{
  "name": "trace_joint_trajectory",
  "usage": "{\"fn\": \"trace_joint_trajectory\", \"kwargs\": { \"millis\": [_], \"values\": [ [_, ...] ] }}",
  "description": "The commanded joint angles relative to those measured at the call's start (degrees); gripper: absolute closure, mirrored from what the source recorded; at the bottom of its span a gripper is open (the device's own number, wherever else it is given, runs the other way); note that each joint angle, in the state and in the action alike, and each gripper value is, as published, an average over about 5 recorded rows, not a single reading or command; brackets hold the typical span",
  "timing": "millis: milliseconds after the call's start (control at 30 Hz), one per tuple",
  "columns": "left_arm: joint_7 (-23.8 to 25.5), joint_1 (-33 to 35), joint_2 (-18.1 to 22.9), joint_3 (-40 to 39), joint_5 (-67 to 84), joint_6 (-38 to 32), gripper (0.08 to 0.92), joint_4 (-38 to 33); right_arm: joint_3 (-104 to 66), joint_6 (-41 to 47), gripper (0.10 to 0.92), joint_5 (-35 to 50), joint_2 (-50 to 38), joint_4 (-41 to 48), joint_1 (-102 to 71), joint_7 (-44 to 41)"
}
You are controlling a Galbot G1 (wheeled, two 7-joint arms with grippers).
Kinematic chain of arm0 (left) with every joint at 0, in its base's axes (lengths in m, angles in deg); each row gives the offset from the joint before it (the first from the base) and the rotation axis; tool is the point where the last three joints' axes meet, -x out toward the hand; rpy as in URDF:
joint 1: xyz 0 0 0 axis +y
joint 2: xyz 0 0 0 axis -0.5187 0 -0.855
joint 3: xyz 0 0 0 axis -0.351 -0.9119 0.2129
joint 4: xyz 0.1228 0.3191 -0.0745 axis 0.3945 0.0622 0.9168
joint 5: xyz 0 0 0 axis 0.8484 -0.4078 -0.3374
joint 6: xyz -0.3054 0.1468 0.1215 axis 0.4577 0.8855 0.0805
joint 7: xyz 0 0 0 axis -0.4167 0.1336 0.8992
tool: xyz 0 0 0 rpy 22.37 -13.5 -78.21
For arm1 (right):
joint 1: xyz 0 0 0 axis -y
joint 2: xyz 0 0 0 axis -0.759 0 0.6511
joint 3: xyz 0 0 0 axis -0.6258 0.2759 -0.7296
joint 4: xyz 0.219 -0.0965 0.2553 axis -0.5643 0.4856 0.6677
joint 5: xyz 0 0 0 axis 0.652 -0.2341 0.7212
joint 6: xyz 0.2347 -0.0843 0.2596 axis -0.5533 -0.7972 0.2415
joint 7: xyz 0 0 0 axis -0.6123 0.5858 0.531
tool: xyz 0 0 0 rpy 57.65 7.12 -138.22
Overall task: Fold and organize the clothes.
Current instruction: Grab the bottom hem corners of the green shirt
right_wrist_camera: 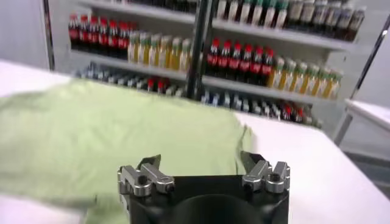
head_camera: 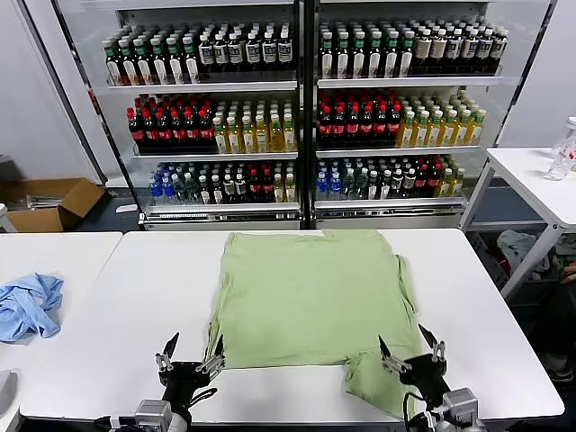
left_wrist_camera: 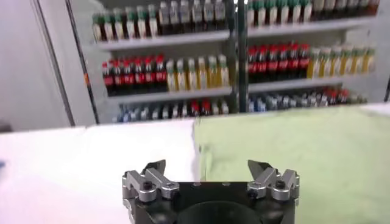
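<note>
Shirt (head_camera: 310,301): flat on tabletop (head_camera: 135,306).
Left pincer (head_camera: 190,351): apart, at shirt's near-left corner.
Right pincer (head_camera: 410,349): apart, at shirt's near-right corner.

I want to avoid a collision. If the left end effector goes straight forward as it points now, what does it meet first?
Probably the near left edge of the green shirt. The left end effector is open, low over the white table, pointing across it toward the bottle shelves; depth is uncertain.

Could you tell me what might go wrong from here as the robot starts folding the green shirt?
The shirt has a bunched flap reaching toward the near table edge by the right end effector; a grasp there may drag it off. The left end effector, open at the shirt's edge, could miss the fabric.
</note>
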Motion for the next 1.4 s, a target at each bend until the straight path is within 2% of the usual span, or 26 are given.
{"fn": "trace_joint_trajectory", "kwargs": {
  "millis": [33, 233, 400, 633, 933, 1200, 1267, 1400],
  "values": [
    [-1.6, -5.6, -3.1, 0.3, 7.3, 8.1, 0.177, 7.3, -0.1, 1.8, 0.203, -0.6, 0.2, 0.1, -4.1, -0.1],
    [-1.5, -6.1, -3.3, -0.1, 7.7, 8.1, 0.177, 8.2, 1.1, 3.7, 0.203, 1.8, 0.6, 0.7, -4.0, -0.3],
    [-1.5, -6.4, -3.3, -0.7, 7.9, 7.9, 0.204, 9.2, 1.3, 6.2, 0.223, 7.6, 1.3, 2.3, -2.4, 0.7],
    [-0.9, -5.0, -3.5, -1.1, 8.1, 7.7, 0.398, 8.5, 1.2, 8.0, 0.412, 13.2, 1.6, 2.7, -2.6, 1.6],
    [-0.1, -5.3, -4.0, -1.2, 11.9, 6.4, 0.658, 8.9, 1.2, 8.0, 0.672, 13.9, 2.0, 1.7, -1.5, 1.2],
    [1.2, -5.9, -4.8, 0.0, 16.1, 2.8, 0.875, 6.6, -1.9, 6.0, 0.880, 13.3, 0.0, -2.4, 0.0, 0.0],
    [1.7, -5.9, -5.3, 0.6, 16.9, 2.0, 0.907, 5.6, -3.0, 6.2, 0.906, 13.3, -0.7, -3.4, 0.7, -0.3],
    [1.8, -6.2, -6.8, 3.0, 20.6, 1.6, 0.916, 3.0, -5.0, 6.0, 0.915, 14.3, -2.8, -4.9, 3.5, -0.4]
  ]
}}
